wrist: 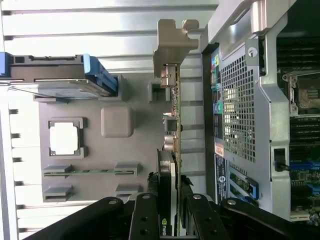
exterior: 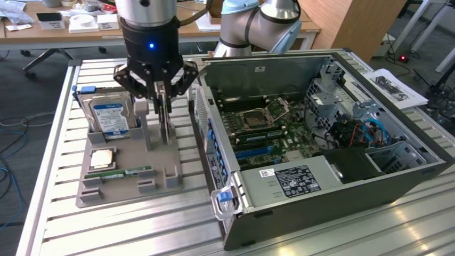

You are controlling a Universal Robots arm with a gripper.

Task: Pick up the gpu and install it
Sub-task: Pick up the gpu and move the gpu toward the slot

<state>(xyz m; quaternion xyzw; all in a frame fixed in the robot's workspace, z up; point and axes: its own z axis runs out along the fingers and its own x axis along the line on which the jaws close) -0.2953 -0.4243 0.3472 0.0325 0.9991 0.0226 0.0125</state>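
Slatted metal surface (exterior: 50, 224): grey tray (exterior: 124, 192) just beside open case (exterior: 320, 181). In tray: hard drive (exterior: 112, 116) upright, chip (exterior: 103, 158) flat in recess, memory stick (exterior: 117, 174) on long edge in slotted holders. Gpu (wrist: 173, 145) on edge at tray side nearest case, seated or lifted unclear. Fingers (wrist: 145, 215) pinching gpu at black cooler end. Motherboard (exterior: 267, 125) inside case.

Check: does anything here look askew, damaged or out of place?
Nothing stands out. The green circuit-board gpu with black cooler stands upright in its grey plastic tray, the black gripper closed on it; the open grey computer case lies alongside.
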